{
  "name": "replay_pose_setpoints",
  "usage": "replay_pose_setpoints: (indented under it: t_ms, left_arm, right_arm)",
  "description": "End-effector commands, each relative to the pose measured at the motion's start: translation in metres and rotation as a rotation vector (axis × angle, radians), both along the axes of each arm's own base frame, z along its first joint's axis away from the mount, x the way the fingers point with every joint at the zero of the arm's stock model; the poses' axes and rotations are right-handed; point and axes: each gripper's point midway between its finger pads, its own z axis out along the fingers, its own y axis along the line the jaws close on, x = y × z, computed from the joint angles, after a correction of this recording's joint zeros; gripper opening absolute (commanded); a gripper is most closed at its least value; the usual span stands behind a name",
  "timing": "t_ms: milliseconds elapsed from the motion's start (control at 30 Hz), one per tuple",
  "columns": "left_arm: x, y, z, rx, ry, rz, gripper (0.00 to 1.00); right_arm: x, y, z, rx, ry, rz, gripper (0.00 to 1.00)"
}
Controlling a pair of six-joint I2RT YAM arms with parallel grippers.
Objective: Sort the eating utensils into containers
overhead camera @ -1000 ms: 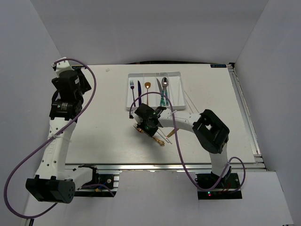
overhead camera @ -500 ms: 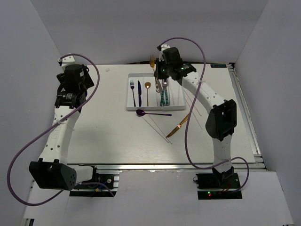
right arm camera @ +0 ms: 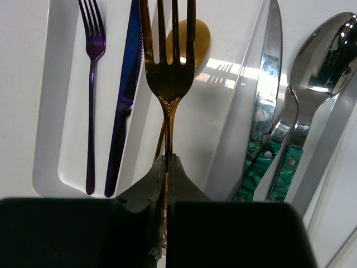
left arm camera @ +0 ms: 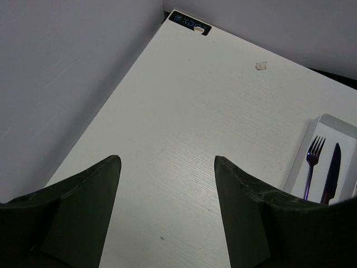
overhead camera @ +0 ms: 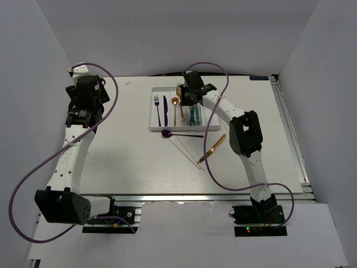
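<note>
The right gripper [right arm camera: 167, 167] is pinched narrow on the thin stem of a glossy gold fork [right arm camera: 167, 61]. Its four tines point to the top of the wrist view, over the smooth white plastic tray [right arm camera: 46, 139], above the second channel from the left. Six pieces lie in the tray. A slim purple fork [right arm camera: 92, 84] and a blue-purple knife [right arm camera: 124, 111] share the leftmost channel, and a gold spoon [right arm camera: 202, 36] lies in the next. Farther right, side by side, are a serrated steel knife [right arm camera: 263, 106], a mirror-bright spoon [right arm camera: 321, 67] and another piece partly under it, all with mottled teal riveted handles. In the overhead view, a purple spoon [overhead camera: 167, 134], a gold knife [overhead camera: 213, 148] and thin white chopsticks [overhead camera: 187, 153] lie on the matte white desk [overhead camera: 122, 145], just below the tray's lower edge, with open room around them. The left gripper [left arm camera: 166, 162] is spread wide over the desk's upper left, well apart from the tray.
</note>
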Motion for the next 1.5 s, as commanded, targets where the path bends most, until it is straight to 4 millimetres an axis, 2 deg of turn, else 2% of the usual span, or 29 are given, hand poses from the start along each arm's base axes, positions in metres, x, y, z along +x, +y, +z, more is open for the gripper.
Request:
replay_pose_setpoints:
  t_ms: [0, 200, 400, 533, 667, 700, 733, 767, 833, 867, 900, 933, 967, 1000, 1033, 1067, 1100, 1133, 1167, 1200, 1267, 1300, 1367, 1433, 1467]
  left_arm:
    - [-0.004, 0.007, 0.001, 0.022, -0.004, 0.026, 0.79]
    - [-0.004, 0.009, -0.006, 0.035, 0.018, 0.029, 0.79]
    - [-0.006, 0.011, -0.009, 0.045, 0.033, 0.033, 0.79]
    - [-0.009, 0.011, -0.008, 0.044, 0.031, 0.030, 0.79]
    - [-0.009, 0.009, -0.003, 0.042, 0.020, 0.018, 0.79]
    - [-0.009, 0.009, -0.001, 0.036, 0.013, 0.016, 0.79]
    - [-0.008, 0.007, 0.000, 0.033, 0.010, 0.008, 0.79]
    - [-0.008, 0.006, 0.001, 0.024, 0.002, 0.005, 0.79]
    - [-0.006, 0.002, 0.003, 0.013, -0.006, -0.017, 0.79]
    - [-0.006, 0.000, 0.005, 0.015, -0.007, -0.036, 0.80]
    - [-0.005, -0.003, 0.005, 0.013, -0.009, -0.057, 0.80]
    - [-0.004, -0.007, 0.006, 0.012, -0.007, -0.084, 0.81]
    - [-0.001, -0.016, 0.004, 0.003, -0.002, -0.143, 0.82]
    - [-0.001, -0.021, 0.002, 0.011, 0.012, -0.184, 0.83]
    - [0.000, -0.026, 0.001, 0.022, 0.026, -0.231, 0.84]
    - [0.002, -0.042, -0.001, -0.001, 0.033, -0.326, 0.87]
    - [0.000, -0.049, -0.003, 0.001, 0.052, -0.376, 0.88]
    - [-0.001, -0.056, -0.001, -0.002, 0.045, -0.417, 0.89]
    - [-0.003, -0.071, -0.003, -0.026, 0.047, -0.504, 0.90]
    - [-0.004, -0.077, -0.004, -0.025, 0.050, -0.550, 0.91]
    - [-0.009, -0.092, -0.001, -0.046, 0.038, -0.636, 0.91]
    - [-0.011, -0.103, -0.002, -0.063, 0.037, -0.696, 0.92]
    - [-0.011, -0.107, -0.005, -0.074, 0.042, -0.720, 0.92]
    - [-0.010, -0.107, -0.009, -0.082, 0.054, -0.717, 0.92]
    - [-0.009, -0.106, -0.010, -0.084, 0.058, -0.710, 0.92]
  right_arm:
    - [0.020, 0.010, 0.039, 0.083, -0.089, -0.033, 0.00]
    - [0.015, 0.016, 0.005, 0.088, -0.016, -0.014, 0.00]
    - [0.013, 0.022, -0.014, 0.101, 0.020, 0.006, 0.00]
    - [0.010, 0.028, -0.008, 0.124, 0.020, 0.029, 0.23]
    - [0.001, 0.038, 0.028, 0.155, -0.035, 0.104, 0.34]
    - [-0.002, 0.040, 0.052, 0.161, -0.084, 0.137, 0.40]
    - [-0.006, 0.042, 0.065, 0.167, -0.107, 0.167, 0.43]
    - [-0.016, 0.044, 0.090, 0.176, -0.151, 0.210, 0.46]
    - [-0.028, 0.042, 0.114, 0.140, -0.246, 0.346, 0.53]
    - [-0.040, 0.041, 0.118, 0.124, -0.264, 0.422, 0.57]
    - [-0.051, 0.033, 0.145, 0.103, -0.335, 0.485, 0.62]
    - [-0.063, 0.026, 0.148, 0.016, -0.422, 0.652, 0.71]
    - [-0.078, 0.014, 0.172, -0.021, -0.505, 0.726, 0.75]
    - [-0.092, 0.003, 0.150, -0.078, -0.492, 0.820, 0.78]
    - [-0.108, -0.010, 0.139, -0.132, -0.475, 0.904, 0.81]
    - [-0.114, -0.027, 0.146, -0.247, -0.584, 1.025, 0.82]
    - [-0.126, -0.042, 0.122, -0.303, -0.551, 1.105, 0.83]
    - [-0.133, -0.054, 0.114, -0.357, -0.559, 1.178, 0.83]
    - [-0.141, -0.075, 0.112, -0.452, -0.614, 1.305, 0.82]
    - [-0.152, -0.090, 0.090, -0.482, -0.586, 1.383, 0.79]
    - [-0.161, -0.113, 0.080, -0.562, -0.604, 1.500, 0.74]
    - [-0.171, -0.124, 0.069, -0.608, -0.608, 1.632, 0.70]
    - [-0.179, -0.141, 0.050, -0.628, -0.537, 1.725, 0.69]
    - [-0.176, -0.145, 0.044, -0.649, -0.536, 1.797, 0.68]
    - [-0.175, -0.146, 0.033, -0.641, -0.503, 1.824, 0.68]
